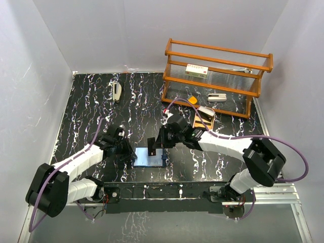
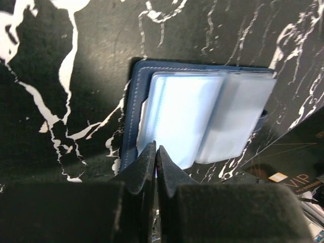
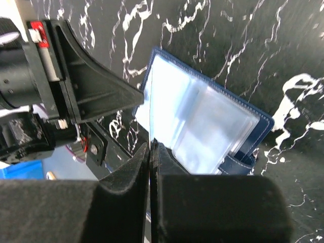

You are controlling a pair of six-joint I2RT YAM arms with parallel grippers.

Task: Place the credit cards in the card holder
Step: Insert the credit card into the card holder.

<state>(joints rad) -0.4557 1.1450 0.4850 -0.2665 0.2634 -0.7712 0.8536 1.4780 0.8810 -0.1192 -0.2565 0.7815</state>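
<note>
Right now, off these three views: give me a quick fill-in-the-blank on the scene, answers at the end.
1. The card holder lies ____ on the table, pale sleeves facing up.
2. The left gripper and right gripper both have their jaws ____.
3. The wooden rack stands at the table's far ____ corner.
4. In the left wrist view, the black card beside the holder reads ____.
Missing words: open; shut; right; VIP.

The card holder (image 2: pixel 202 121) lay open, pale sleeves up. The left gripper (image 2: pixel 155 152), jaws pressed together, sat at its edge at 9 o'clock.
</note>
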